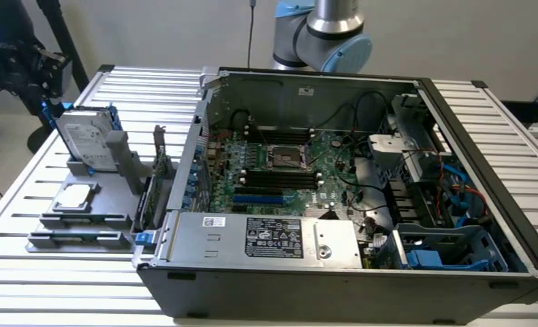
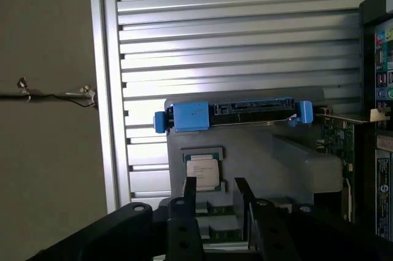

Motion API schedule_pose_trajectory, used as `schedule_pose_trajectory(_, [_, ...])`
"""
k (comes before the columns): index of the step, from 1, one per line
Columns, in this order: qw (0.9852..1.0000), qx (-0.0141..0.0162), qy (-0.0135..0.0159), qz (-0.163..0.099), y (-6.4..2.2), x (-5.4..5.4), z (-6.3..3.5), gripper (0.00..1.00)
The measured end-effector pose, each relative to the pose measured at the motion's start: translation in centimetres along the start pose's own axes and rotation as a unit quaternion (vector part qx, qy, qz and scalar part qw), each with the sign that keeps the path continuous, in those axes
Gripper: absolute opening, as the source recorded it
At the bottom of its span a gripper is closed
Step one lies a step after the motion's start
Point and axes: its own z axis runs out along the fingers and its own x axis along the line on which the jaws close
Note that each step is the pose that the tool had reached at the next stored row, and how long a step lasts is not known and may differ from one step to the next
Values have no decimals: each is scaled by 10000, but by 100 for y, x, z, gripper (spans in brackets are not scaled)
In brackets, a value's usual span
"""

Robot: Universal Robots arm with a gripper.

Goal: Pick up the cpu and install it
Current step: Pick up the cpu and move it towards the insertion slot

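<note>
The gripper's [image 2: 215, 194] two dark fingers stand apart with nothing between them, well above the table. The cpu is a small, flat square chip with a silver-grey lid and a green border. It lies flat in the grey holder [image 2: 258, 156] beside the open computer case [image 1: 342, 286].

Clear from above over cpu [image 1: 73, 197]; upright hard drive [image 1: 86, 139] just beside, grey post [image 1: 122, 151] near; pc case [image 1: 342, 289] wall on ext. view's right.
</note>
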Motion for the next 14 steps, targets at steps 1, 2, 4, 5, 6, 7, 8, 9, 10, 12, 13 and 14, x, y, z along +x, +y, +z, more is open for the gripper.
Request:
schedule_pose_trajectory(1, [10000,0,0,0,0,0,3,42])
schedule_pose_trajectory(2, [10000,0,-1,0,-1,0,12,42])
schedule_pose_trajectory(4, [10000,0,0,-3,-2,-1,42,53])
schedule_pose_trajectory(5, [10000,0,0,-12,-2,-1,61,53])
schedule_pose_trajectory(6, [10000,1,1,-27,-5,-2,79,60])
schedule_pose_trajectory(7, [10000,1,2,-44,-8,-3,96,60])
schedule_pose_trajectory(8, [10000,2,2,-64,-13,-3,115,60])
schedule_pose_trajectory(9, [10000,2,7,-90,-19,-4,132,60])
schedule_pose_trajectory(10, [9999,2,16,-122,-28,-5,150,60])
schedule_pose_trajectory(12, [9998,1,37,-190,-46,-7,187,60])
schedule_pose_trajectory(13, [9997,2,49,-224,-55,-8,204,60])
schedule_pose_trajectory(14, [9996,1,62,-259,-64,-10,222,60])
